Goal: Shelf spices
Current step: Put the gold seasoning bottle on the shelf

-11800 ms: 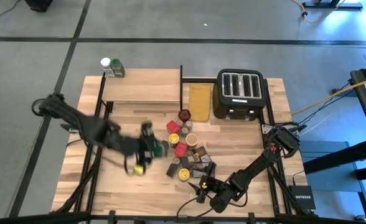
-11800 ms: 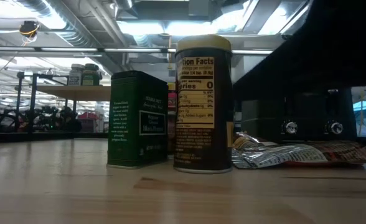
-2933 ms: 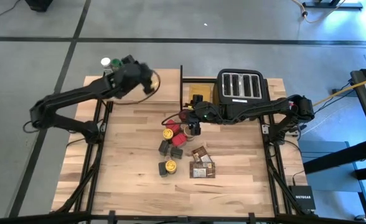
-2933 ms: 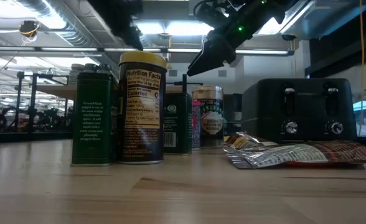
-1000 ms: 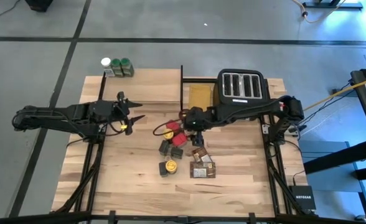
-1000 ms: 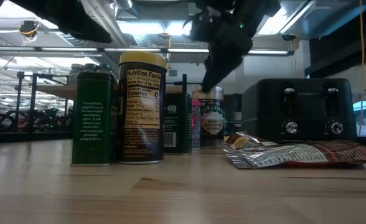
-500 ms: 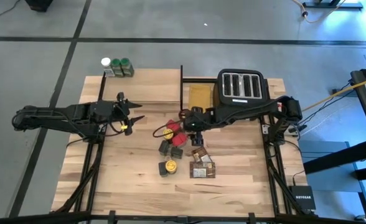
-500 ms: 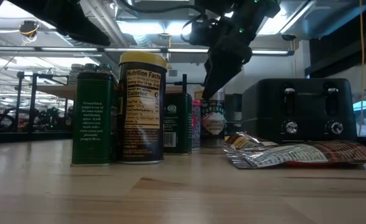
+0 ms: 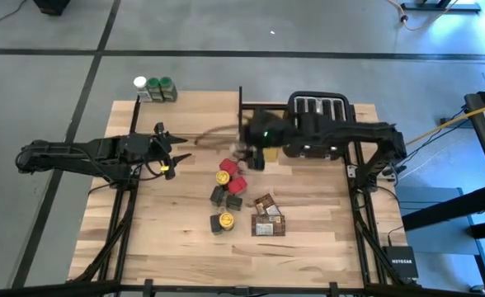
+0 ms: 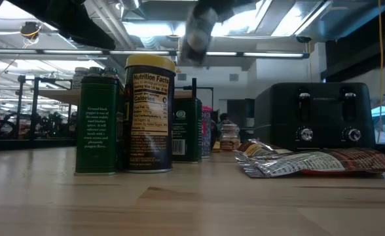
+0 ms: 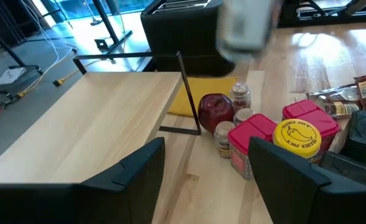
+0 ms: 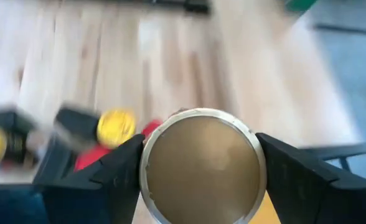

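I see my right gripper (image 9: 255, 153) raised above the worktop, its fingers (image 12: 117, 171) clamped around a jar. My left gripper (image 9: 175, 152) is raised too, with fingers apart, holding nothing.

A robotics lab or workshop set inside a large industrial hall, with a mock kitchen laid out for testing. A wooden counter (image 9: 176, 223) on a black metal frame stands on a bare grey concrete floor (image 9: 53, 82) marked with dark lines; on the counter sits a black four-slot toaster (image 9: 318, 124), and to the right of the counter cables (image 9: 440, 132) trail across the floor to a small network box (image 9: 401, 257). Behind the toaster, the level view shows exposed ceiling ducts (image 10: 61, 26), strip lights and metal racking (image 10: 22, 105) filling the hall.
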{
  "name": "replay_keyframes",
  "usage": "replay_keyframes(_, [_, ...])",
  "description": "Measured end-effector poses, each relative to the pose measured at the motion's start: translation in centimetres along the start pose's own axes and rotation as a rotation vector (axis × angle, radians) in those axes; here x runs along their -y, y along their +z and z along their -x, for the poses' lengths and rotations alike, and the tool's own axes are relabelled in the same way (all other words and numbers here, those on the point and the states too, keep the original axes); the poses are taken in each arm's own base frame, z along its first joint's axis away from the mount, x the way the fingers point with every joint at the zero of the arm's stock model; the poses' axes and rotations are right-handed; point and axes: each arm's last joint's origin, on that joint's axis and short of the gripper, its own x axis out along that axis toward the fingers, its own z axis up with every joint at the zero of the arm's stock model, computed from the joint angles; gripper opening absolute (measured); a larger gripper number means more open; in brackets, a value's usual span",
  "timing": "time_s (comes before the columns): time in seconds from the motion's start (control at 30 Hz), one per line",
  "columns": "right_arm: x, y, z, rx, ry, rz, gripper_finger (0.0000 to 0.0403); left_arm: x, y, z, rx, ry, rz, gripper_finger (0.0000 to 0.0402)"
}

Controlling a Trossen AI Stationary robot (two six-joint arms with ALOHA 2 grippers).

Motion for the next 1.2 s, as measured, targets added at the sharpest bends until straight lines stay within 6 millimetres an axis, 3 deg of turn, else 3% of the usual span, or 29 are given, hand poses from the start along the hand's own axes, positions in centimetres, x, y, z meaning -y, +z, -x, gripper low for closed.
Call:
replay_keyframes(0.13, [2.5, 2.1, 1.6, 0.098, -0.063, -0.05, 0.0279, 0.0, 0.0, 0.0, 0.0, 0.0, 0.0, 0.0225])
replay_keyframes(0.23, [4.9, 3.0, 1.4, 0.148, -0.122, -0.074, 0.0279, 0.0, 0.0, 0.0, 0.001, 0.0, 0.001, 0.0225])
replay_keyframes(0.47, [11.8, 3.6, -2.0, 0.138, -0.249, -0.125, 0.0279, 0.0, 0.0, 0.0, 0.001, 0.001, 0.015, 0.0225])
replay_keyframes(0.7, [17.3, 1.8, -6.2, 0.105, -0.217, -0.2, 0.0279, 0.0, 0.0, 0.0, 0.001, 0.0, 0.014, 0.0225])
replay_keyframes(0.9, [19.3, -0.2, -8.0, 0.021, -0.209, -0.24, 0.0279, 0.0, 0.0, 0.0, 0.0, 0.0, 0.014, 0.0225])
replay_keyframes(1.2, [19.3, -0.2, -8.4, 0.029, -0.181, -0.238, 0.0295, 0.0, 0.0, 0.0, -0.005, 0.0, 0.012, 0.0225])
